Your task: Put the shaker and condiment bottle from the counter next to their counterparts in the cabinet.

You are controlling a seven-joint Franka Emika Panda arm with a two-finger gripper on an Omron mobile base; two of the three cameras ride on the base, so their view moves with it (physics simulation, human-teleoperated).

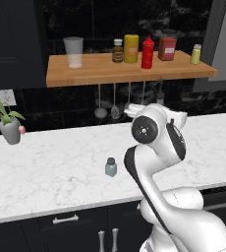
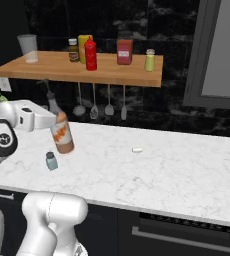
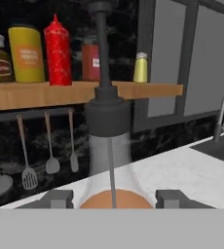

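The gripper point(image 3: 114, 198) is clamping the condiment bottle point(image 2: 62, 133), carrying it tilted above the counter point(image 2: 177, 170) (shaker point(image 2: 51, 161) waiting near). Next, I judge, it is needing lifting toward the red squeeze bottle point(image 2: 90, 55) on the cabinet point(image 2: 47, 70).

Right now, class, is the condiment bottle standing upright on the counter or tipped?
Tipped: the condiment bottle leans in the tool, its base raised off the counter.
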